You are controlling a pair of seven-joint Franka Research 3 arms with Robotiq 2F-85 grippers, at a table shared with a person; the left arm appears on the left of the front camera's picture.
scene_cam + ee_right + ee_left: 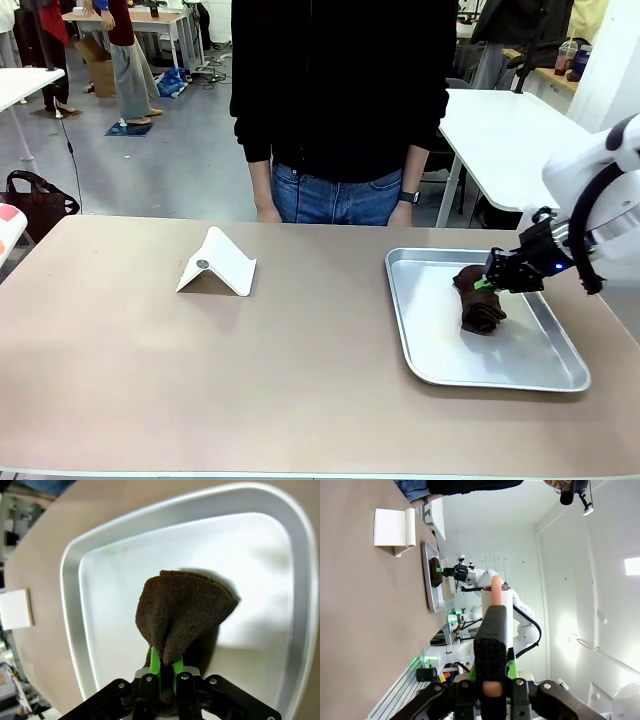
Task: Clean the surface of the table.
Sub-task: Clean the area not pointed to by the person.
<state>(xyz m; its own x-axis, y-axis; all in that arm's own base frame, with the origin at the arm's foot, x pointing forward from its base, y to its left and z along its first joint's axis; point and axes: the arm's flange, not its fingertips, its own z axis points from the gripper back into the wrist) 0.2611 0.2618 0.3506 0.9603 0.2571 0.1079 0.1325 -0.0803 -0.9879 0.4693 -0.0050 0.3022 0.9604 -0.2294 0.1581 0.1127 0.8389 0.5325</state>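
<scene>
the table fills the lower half of the front view, its brown top bare apart from 2 things: a white folded stand left of centre and a metal tray at the right. the right gripper is clamped on a fold of the brown cloth, which hangs bunched and rests on the tray floor. the left gripper has its jaws together, up off the table; a peach strip sits between them and i cannot tell what it is.

risks, as i judge them: the hold is on a narrow pinch of cloth, so it may slip out on the lift. a bunched cloth would wipe only a thin stripe. a low exit could snag the tray rim and shove the tray. a wide sweep could knock the stand over. the person stands close to the far edge, within reach of a long stroke.

no brand, label or writing is readable; the stand has only a small dark dot.
</scene>
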